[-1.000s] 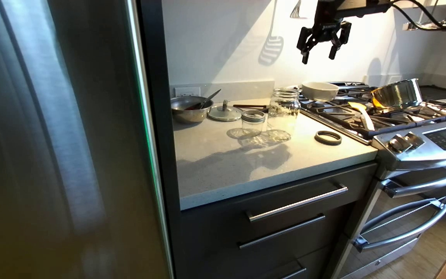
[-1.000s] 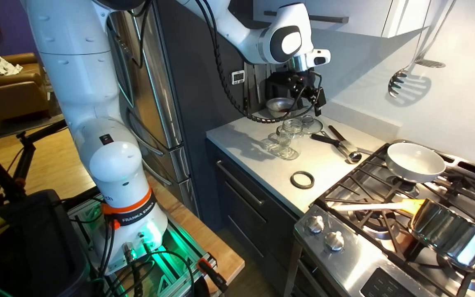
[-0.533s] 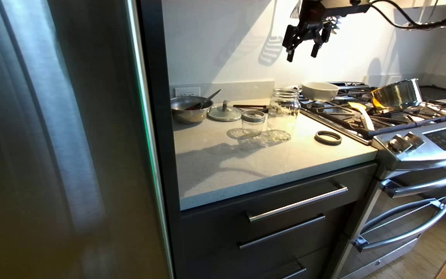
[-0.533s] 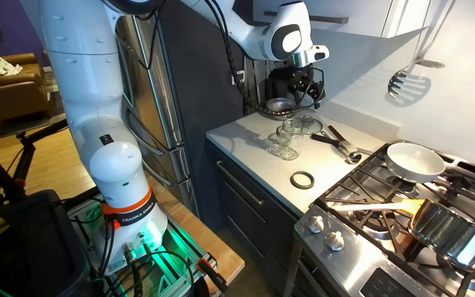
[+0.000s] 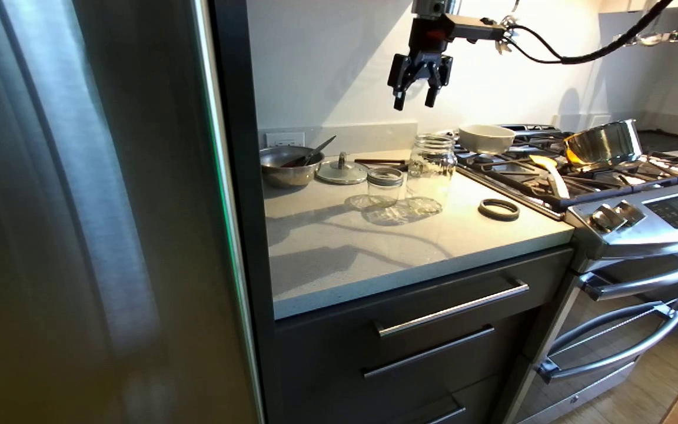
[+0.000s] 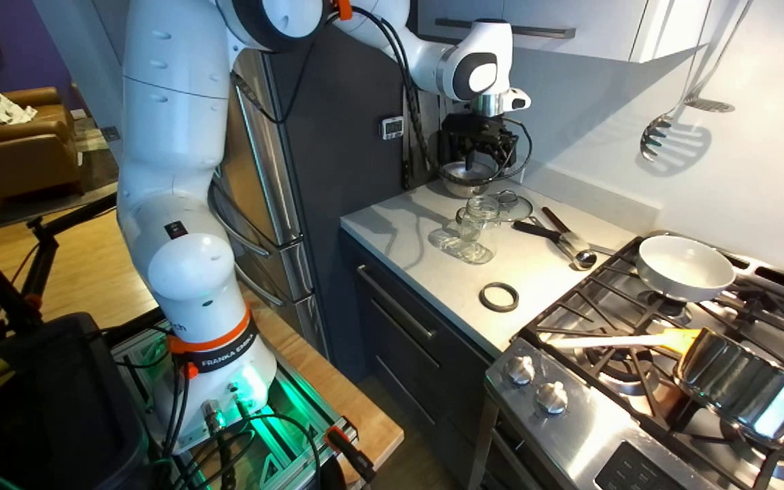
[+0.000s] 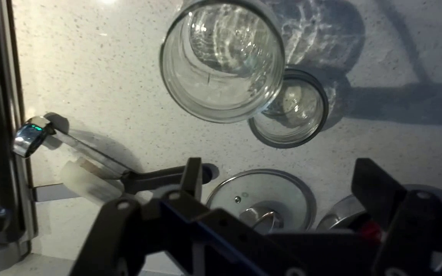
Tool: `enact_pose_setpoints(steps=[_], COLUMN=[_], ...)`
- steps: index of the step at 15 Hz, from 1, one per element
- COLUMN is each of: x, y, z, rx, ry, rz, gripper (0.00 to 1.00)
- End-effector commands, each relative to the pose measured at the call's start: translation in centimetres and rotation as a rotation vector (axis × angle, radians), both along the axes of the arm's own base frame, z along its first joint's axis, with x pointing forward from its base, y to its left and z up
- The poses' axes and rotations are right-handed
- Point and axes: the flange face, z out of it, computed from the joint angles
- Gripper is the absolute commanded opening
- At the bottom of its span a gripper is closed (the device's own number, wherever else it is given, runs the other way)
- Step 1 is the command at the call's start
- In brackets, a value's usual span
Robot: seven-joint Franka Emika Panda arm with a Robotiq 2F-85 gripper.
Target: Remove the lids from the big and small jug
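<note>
I'd watch the glass here. In an exterior view the small glass jar (image 5: 385, 193) stands mid-frame with its screw band (image 5: 385, 178) on, and the big glass jar (image 5: 431, 165) is just to its right, bare-mouthed; I can't tell whether they touch. If the claw (image 5: 414, 101) came down off-line, it could clip the big one and tip it. Nothing steadies the small one either, so it may turn along with its band. The loose ring (image 5: 498, 217), right of centre on the counter (image 5: 462, 235), is probably the big jar's. The claw hangs in the upper middle, spread wide, gripping and touching nothing.
</note>
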Motion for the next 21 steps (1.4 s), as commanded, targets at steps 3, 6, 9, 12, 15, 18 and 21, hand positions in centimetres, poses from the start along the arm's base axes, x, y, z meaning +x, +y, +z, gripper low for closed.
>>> enact_pose_setpoints(steps=[3,6,9,12,15,18,21], x=[2.8,3.5,3.1,3.5,3.7,3.7,3.6], y=[1.7,2.7,3.0,3.1,3.4,4.3,5.2], z=[-3.2,-4.7,-4.6,-4.9,-5.0,-5.8,-6.4], rx=[0.049,0.054,0.038,0.039,0.043,0.034,0.029], ry=[0.119,0.173,0.163,0.164,0.158,0.160,0.140], rz=[0.097,0.118,0.106,0.109,0.096,0.037,0.010], gripper=[1.00,1.00,1.00,1.00,1.00,1.00,1.00])
